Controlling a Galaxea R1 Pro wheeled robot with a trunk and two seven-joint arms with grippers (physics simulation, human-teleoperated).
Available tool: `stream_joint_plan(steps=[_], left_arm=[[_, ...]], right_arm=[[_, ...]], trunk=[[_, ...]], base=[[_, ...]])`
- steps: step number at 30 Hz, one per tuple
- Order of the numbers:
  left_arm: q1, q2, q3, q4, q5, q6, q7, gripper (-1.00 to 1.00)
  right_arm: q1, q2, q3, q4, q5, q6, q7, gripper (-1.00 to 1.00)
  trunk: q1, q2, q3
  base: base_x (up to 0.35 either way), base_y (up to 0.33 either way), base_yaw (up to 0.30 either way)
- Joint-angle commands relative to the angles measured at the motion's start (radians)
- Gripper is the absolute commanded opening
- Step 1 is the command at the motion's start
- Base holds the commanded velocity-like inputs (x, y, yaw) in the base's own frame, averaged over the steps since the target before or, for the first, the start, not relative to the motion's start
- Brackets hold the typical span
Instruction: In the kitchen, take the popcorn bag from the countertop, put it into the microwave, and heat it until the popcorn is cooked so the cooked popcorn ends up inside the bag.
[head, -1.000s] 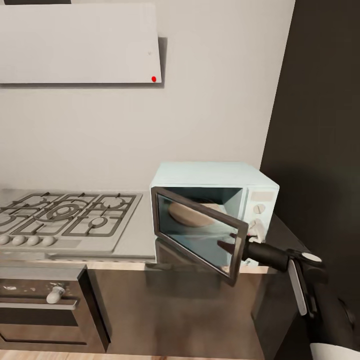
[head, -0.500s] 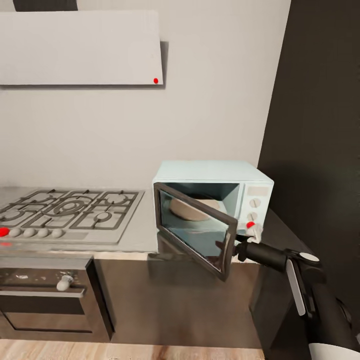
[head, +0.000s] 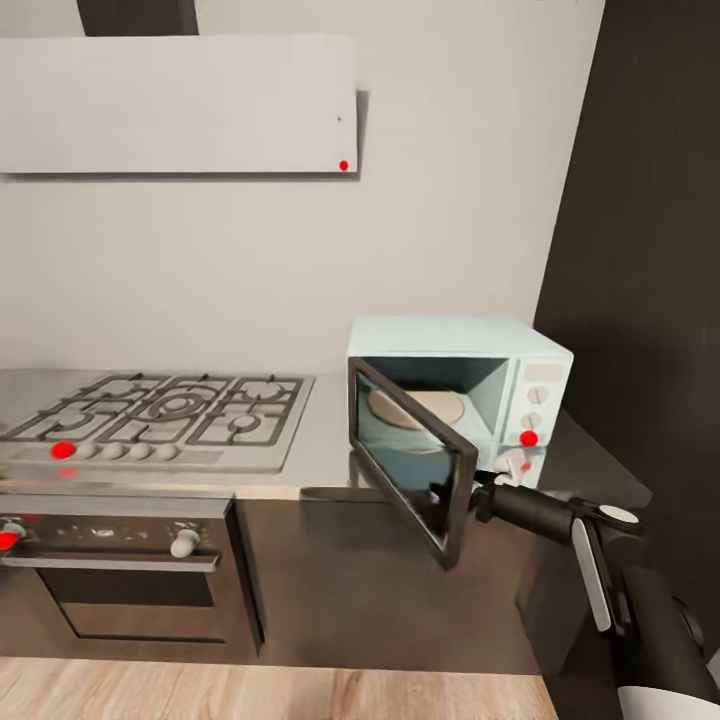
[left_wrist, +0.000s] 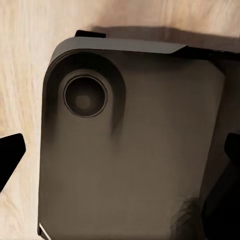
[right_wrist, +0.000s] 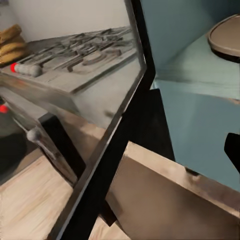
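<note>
microwave (head: 460, 385): on countertop (head: 320, 455), right of gas hob (head: 165, 410); door (head: 412, 462) swung wider than a second ago, cavity and turntable plate (head: 418, 407) now exposed.
right gripper (head: 478, 497): at door's free edge; jaw state cannot be told, fingertips hidden behind the door.
left gripper (left_wrist: 120, 165): fingers spread, nothing between them, over the robot's dark base.
popcorn bag: not located; tan shapes at the hob's far end in the right wrist view are too small to identify.
status: opening looks nearly done; fetching the bag remains.

Glossy dark glass microwave door (head: 412, 462), brushed steel countertop (head: 322, 455), pale wood floor (head: 250, 692).
</note>
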Motion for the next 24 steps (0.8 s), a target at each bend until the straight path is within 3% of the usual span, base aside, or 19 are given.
stream_joint_plan(steps=[1, 24], left_arm=[[0.0, 0.0, 0.001, -0.001, 0.009, -0.001, -0.001, 1.0], [0.0, 0.0, 0.001, -0.001, 0.009, -0.001, -0.001, 1.0]], right_arm=[[-0.001, 0.0, -0.002, -0.001, 0.002, 0.008, 0.006, 1.0], [-0.001, -0.01, -0.011, -0.001, 0.001, 0.012, 0.007, 1.0]], trunk=[[0.0, -0.001, -0.001], [0.0, -0.001, -0.001]], base=[[-0.101, 0.302, 0.0], [-0.101, 0.219, 0.0]])
